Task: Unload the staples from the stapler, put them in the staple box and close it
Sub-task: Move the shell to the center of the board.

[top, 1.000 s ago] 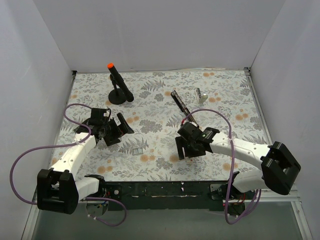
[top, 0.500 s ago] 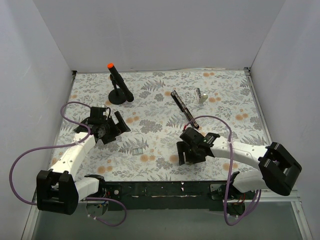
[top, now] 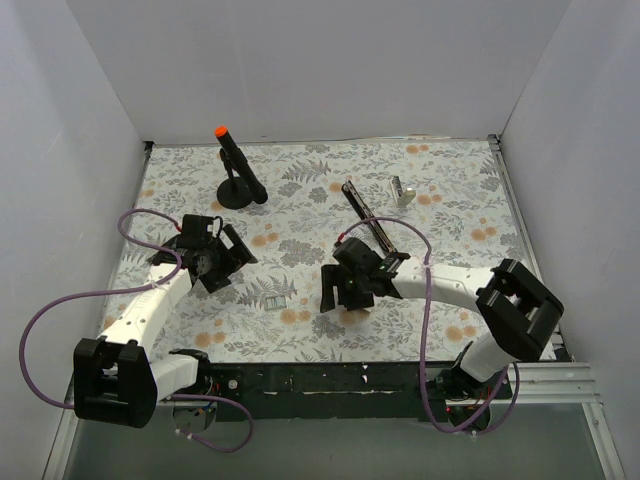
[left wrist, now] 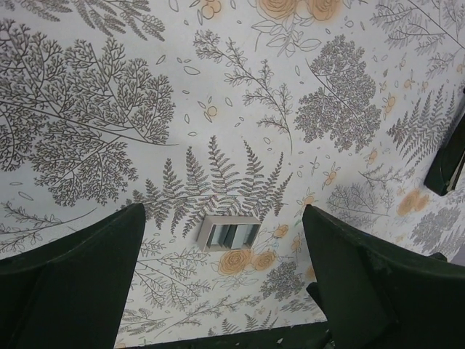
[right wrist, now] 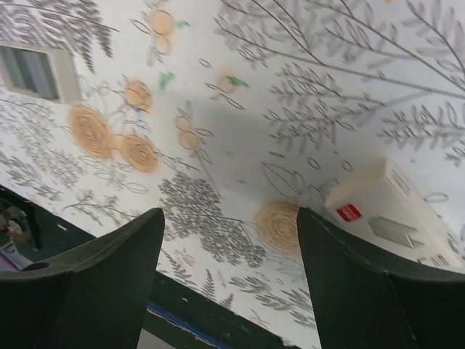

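Left pincer (top: 230,262): fingers spread, holding nothing, above the floral worktop (top: 300,200); a small open box with grey staple strips in it lies on the worktop under the gap. Black stand with orange-tipped rod (top: 236,178): rear left. Right pincer (top: 337,296): also spread and empty, front centre, with a cream box (right wrist: 381,207) beside one finger. Stapler (top: 367,220): flat on the worktop behind the right pincer, right of centre, touched by neither pincer.
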Available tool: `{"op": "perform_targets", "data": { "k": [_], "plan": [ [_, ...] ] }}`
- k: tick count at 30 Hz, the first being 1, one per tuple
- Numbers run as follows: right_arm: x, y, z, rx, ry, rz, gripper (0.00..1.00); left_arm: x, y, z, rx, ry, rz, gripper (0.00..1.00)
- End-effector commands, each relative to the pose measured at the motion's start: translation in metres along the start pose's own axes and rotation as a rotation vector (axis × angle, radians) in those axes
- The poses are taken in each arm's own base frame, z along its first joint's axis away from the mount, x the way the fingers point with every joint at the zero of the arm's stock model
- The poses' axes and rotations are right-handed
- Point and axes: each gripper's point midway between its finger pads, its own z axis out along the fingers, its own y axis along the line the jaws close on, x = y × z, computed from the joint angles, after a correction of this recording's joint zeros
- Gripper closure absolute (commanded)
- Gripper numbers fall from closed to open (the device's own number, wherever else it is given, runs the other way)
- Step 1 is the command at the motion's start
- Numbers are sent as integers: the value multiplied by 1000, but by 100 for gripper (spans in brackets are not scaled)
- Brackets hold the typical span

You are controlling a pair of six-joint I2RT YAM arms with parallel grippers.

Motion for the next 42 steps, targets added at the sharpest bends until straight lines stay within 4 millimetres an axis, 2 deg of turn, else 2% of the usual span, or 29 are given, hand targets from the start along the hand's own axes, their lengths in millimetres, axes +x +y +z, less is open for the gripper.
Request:
{"op": "perform_targets", "data": {
  "k": [1,3,6,8,9,11,13,16,17,19,22,27,31,35,42],
  "plan": [
    [-22,35,-8,-103,-46,-66,18,-9,12,-5,-92,-51,-102,10],
    [-22,38,-16,-124,-45,-118,18,-9,16,-6,-122,-61,-136,14],
    [-16,31,-30,-112,-20,-223,18,-11,25,-9,-169,-79,-148,17],
    [-13,16,-39,-44,-10,-259,18,-9,27,-12,-184,-74,-158,19],
    [-19,6,-44,4,-44,-309,18,-8,28,-12,-192,-70,-165,20],
    [-20,-4,-47,24,-35,-382,18,-3,34,-15,-222,-60,-199,27],
    [-31,-24,-49,114,-48,-461,20,4,36,-16,-232,-38,-228,38],
    [-39,-30,-48,135,-25,-580,21,12,37,-13,-227,-8,-236,49],
    [-46,-29,-49,139,-20,-600,20,15,38,-12,-224,5,-233,50],
    [-41,-36,-40,140,58,-632,21,20,33,-11,-191,30,-231,50],
    [-38,-33,-30,89,115,-697,21,24,35,-10,-182,38,-235,50],
    [-39,-42,-20,87,143,-810,21,25,36,-7,-176,41,-223,50],
    [-42,-41,-17,55,128,-892,21,27,38,-3,-191,58,-209,50],
    [-45,-43,-16,34,120,-916,22,28,41,-2,-200,57,-201,50],
    [-37,-53,-8,28,184,-900,27,27,40,-2,-192,58,-199,50]
  ]
}}
